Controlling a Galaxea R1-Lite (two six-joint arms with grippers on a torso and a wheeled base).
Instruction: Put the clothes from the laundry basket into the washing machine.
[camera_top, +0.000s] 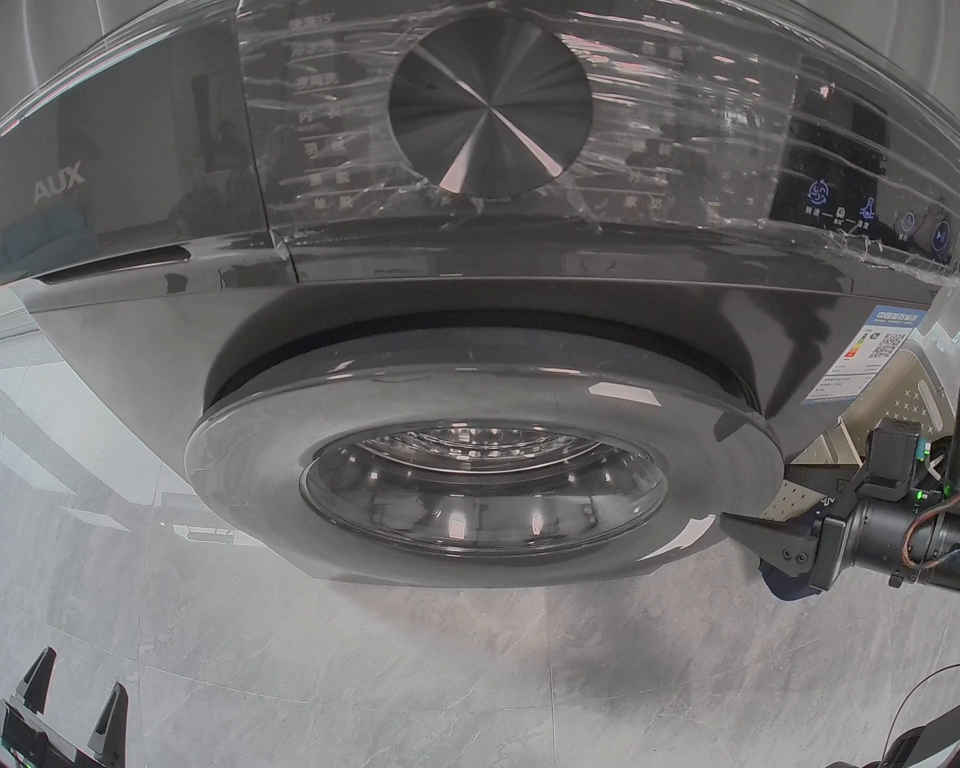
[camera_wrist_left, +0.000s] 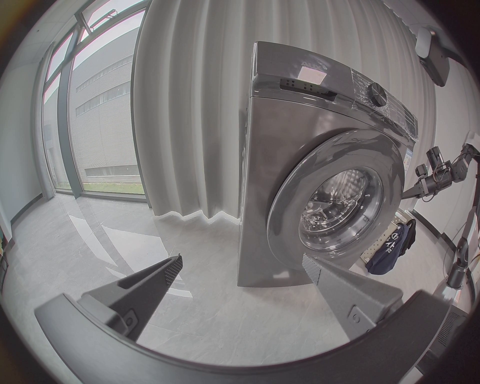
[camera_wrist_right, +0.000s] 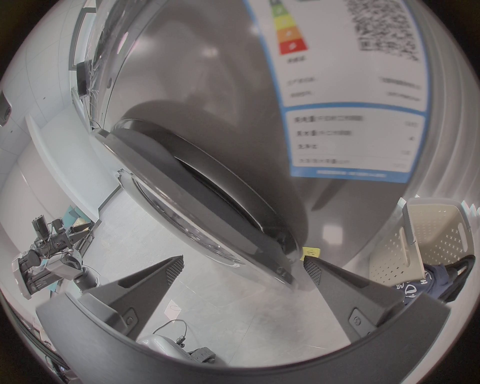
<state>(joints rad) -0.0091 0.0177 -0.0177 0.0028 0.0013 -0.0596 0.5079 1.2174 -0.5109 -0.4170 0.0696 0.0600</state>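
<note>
Grey washing machine (camera_top: 150, 330): stands on the floor and faces the robot, with its front close to the head camera.
Door (camera_top: 480, 385): round with a glass centre, and it lies closed against the front. The steel drum shows through the glass.
Laundry basket (camera_wrist_right: 440, 235): cream and perforated, on the floor just beside the machine on the robot's right.
Clothes (camera_wrist_left: 390, 250): a dark blue garment hangs over the basket's rim and down its side. None of it is inside the machine.
Right pincer (camera_wrist_right: 241, 262): fingers apart with nothing between them, held at the right edge of the door. One fingertip is near the door's rim; whether it touches cannot be told.
Left pincer (camera_wrist_left: 240, 260): fingers apart and empty, low on the robot's left above the floor, well apart from the machine.
Floor (camera_top: 400, 660): pale tiles with a marble look.
Dial (camera_top: 490, 105): a round metal knob in the middle of the control panel, above the door.
Sticker (camera_top: 865, 355): a white and blue label on the front, to the right of the door.
Curtain (camera_wrist_left: 190, 110): pale folds hang behind the machine, next to a tall window (camera_wrist_left: 95, 100).
</note>
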